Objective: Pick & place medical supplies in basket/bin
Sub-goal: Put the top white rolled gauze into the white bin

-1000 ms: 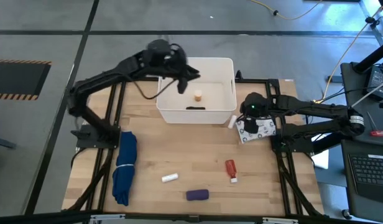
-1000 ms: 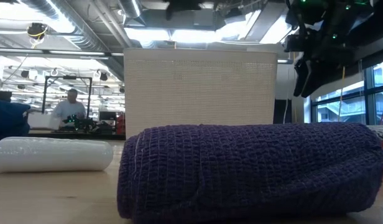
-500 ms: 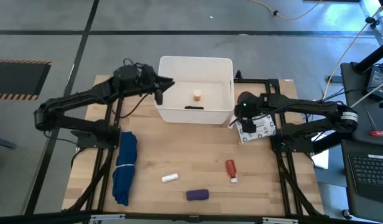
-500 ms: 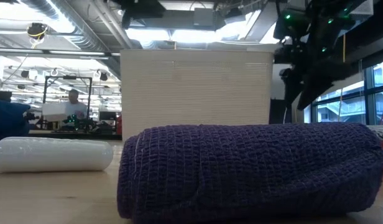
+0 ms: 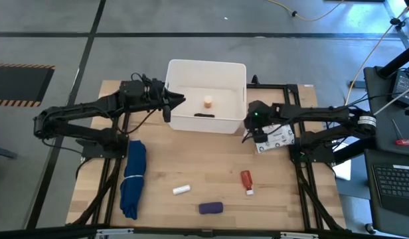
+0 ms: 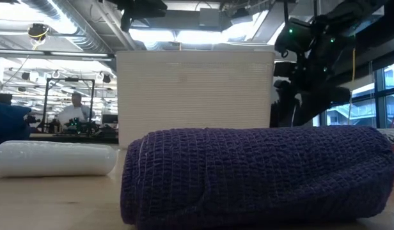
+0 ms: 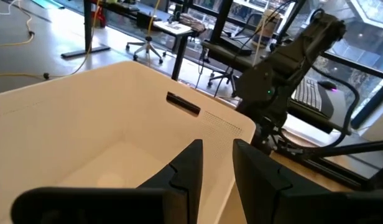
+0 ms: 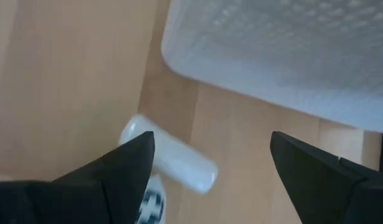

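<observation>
The white tub (image 5: 206, 73) stands far of the table's middle, holding the orange-bodied vial (image 5: 209, 101) and the black oblong piece (image 5: 204, 115). My left gripper (image 5: 172, 106) is at the tub's left wall, open by a narrow gap (image 7: 217, 146). My right gripper (image 5: 247, 131) is open and low at the tub's right near corner. Its fingers stand on either side of a white roll (image 8: 173, 163) that lies on the table. The blister pack (image 5: 276, 138) lies just right of it. A red tube (image 5: 246, 180), another white roll (image 5: 182, 190) and the purple oblong (image 5: 210, 208) lie nearer. My right gripper stands close against the tub's right near corner (image 6: 274, 102), and I cannot tell whether it touches the wall. My left gripper is at the tub's left wall, and its own fingers (image 7: 191, 165) hide whether they meet the rim.
The long folded blue cloth (image 5: 133, 178) lies along the table's left side. The black frame rails (image 5: 304, 166) run beside both arms. Bare wood lies between the tub and the near items. In the low view the purple oblong (image 6: 261, 172) fills the foreground.
My left gripper has come from above the tub, down and toward the table's left, to the tub's left wall. My right gripper has moved left and down toward the tub's right near corner. The tub has slid a little toward the table's left.
</observation>
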Action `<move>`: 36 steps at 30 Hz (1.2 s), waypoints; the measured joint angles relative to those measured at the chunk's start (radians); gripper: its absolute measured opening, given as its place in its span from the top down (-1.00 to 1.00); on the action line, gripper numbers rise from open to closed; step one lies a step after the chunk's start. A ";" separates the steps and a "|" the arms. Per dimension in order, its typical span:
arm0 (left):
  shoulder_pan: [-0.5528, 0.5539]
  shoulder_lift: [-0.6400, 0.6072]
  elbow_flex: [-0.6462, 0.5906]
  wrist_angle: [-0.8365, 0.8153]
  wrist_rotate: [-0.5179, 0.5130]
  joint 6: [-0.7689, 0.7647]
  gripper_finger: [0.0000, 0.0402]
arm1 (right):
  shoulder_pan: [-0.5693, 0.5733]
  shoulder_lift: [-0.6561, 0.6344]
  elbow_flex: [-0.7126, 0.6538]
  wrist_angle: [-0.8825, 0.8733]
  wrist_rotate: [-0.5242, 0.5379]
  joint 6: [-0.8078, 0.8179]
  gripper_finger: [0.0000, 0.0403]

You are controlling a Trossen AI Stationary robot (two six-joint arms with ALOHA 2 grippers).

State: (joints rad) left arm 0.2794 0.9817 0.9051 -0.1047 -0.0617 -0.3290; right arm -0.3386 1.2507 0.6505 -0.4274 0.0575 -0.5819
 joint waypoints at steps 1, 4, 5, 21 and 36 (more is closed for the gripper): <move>-0.002 0.000 0.000 0.000 -0.001 0.001 0.59 | -0.001 0.000 -0.014 0.026 0.000 0.000 -0.60; -0.003 0.000 0.000 0.000 -0.005 0.021 0.59 | -0.017 0.001 -0.041 0.072 -0.031 0.022 -0.60; -0.003 0.000 0.000 0.000 -0.011 0.032 0.59 | -0.025 0.004 -0.042 0.073 -0.048 0.039 -0.60; -0.003 0.001 0.000 -0.003 -0.052 0.045 0.59 | -0.047 0.074 -0.076 -0.006 -0.128 -0.039 -0.60; -0.003 0.002 0.000 -0.004 -0.050 0.043 0.59 | -0.046 0.203 -0.049 0.017 -0.155 0.022 -0.45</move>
State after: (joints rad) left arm 0.2764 0.9833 0.9051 -0.1089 -0.1116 -0.2855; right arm -0.3849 1.4538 0.6014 -0.4105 -0.0971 -0.5600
